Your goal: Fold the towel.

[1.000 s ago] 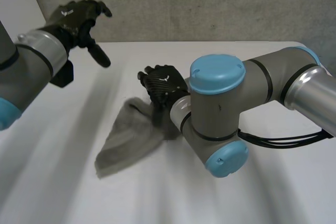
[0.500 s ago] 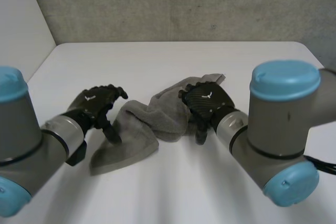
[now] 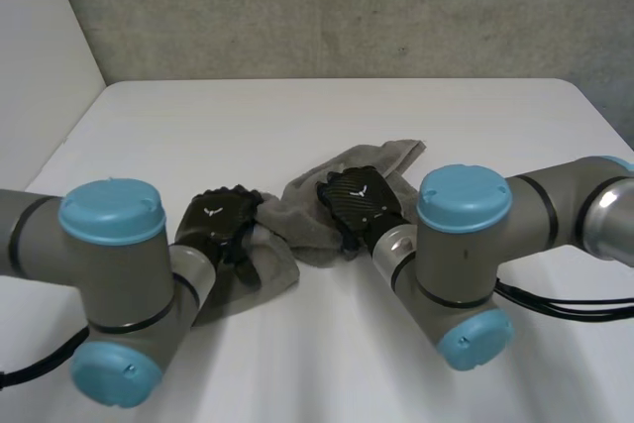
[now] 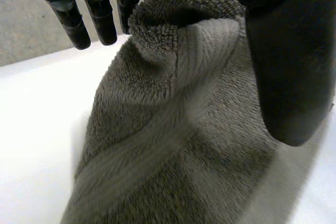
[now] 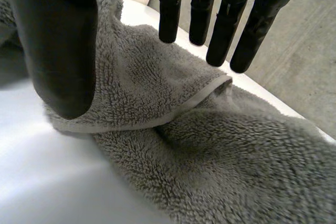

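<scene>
The grey towel lies crumpled on the middle of the white table, one corner reaching toward the far right. My left hand rests over its left part, my right hand over its middle. In the left wrist view, straight fingers and the thumb stand apart over a raised fold of towel. The right hand's thumb and fingers are also spread, with a hemmed towel edge lying between them, not pinched.
A grey wall runs behind the table's far edge. The table's left edge slants away beside the left arm. The right arm crosses the near right part of the table.
My left hand came down from high at the far left onto the towel's left part. The towel was drawn out to the right, and the right hand's fingers closed in slightly.
</scene>
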Robot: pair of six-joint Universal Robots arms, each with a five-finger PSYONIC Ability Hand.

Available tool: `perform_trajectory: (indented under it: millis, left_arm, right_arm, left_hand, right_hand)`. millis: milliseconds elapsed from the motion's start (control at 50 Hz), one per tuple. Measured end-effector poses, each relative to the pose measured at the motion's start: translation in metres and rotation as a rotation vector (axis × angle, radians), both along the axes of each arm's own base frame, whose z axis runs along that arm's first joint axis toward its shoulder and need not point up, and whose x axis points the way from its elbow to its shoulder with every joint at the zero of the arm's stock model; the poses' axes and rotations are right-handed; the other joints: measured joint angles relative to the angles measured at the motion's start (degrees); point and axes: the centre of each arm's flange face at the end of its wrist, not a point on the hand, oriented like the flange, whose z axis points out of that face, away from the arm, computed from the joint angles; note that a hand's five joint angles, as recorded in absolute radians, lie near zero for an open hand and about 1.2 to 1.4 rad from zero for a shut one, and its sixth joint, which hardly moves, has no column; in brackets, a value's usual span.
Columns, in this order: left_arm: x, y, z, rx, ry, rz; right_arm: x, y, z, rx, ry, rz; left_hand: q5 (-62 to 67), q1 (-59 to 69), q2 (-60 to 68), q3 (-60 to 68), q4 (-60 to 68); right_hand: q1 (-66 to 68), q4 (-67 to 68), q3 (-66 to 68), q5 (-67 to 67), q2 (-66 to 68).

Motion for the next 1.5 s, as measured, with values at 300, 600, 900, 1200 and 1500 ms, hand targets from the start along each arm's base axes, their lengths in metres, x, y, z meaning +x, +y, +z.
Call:
perform_trajectory:
  millis: [300,600,900,1200,1500]
  left_arm:
    - [-0.015,-0.019,-0.014,-0.026,-0.023,0.037]
    - [-0.026,-0.018,-0.014,-0.037,-0.014,0.011]
    - [-0.022,-0.012,-0.021,-0.017,-0.03,0.009]
    - [-0.026,-0.016,-0.017,-0.029,-0.009,0.0]
    - [-0.009,-0.02,0.048,-0.092,0.072,-0.063]
  right_arm:
    - [0.018,-0.024,-0.009,-0.03,-0.029,0.004]
    - [-0.011,-0.063,0.014,-0.07,-0.045,-0.118]
    - [-0.054,-0.07,0.023,-0.037,-0.025,-0.2]
    - [-0.072,-0.059,0.05,-0.049,-0.053,-0.197]
    - [-0.085,-0.037,0.1,-0.002,-0.044,-0.116]
  left_hand:
    - [0.0,0.0,0.0,0.0,0.0]
    - [0.0,0.0,-0.1,0.0,0.0]
    - [0.0,0.0,-0.1,0.0,0.0]
    - [61.2,60.0,61.4,60.3,61.9]
    - [61.2,60.1,61.4,60.5,62.5]
  right_hand:
    - [46.5,44.9,44.5,45.1,44.9]
    - [47.5,47.5,46.6,46.7,45.6]
    - [47.6,47.5,46.6,46.7,45.6]
    - [47.6,47.5,46.6,46.7,45.6]
    - [47.6,47.5,46.7,46.7,45.6]
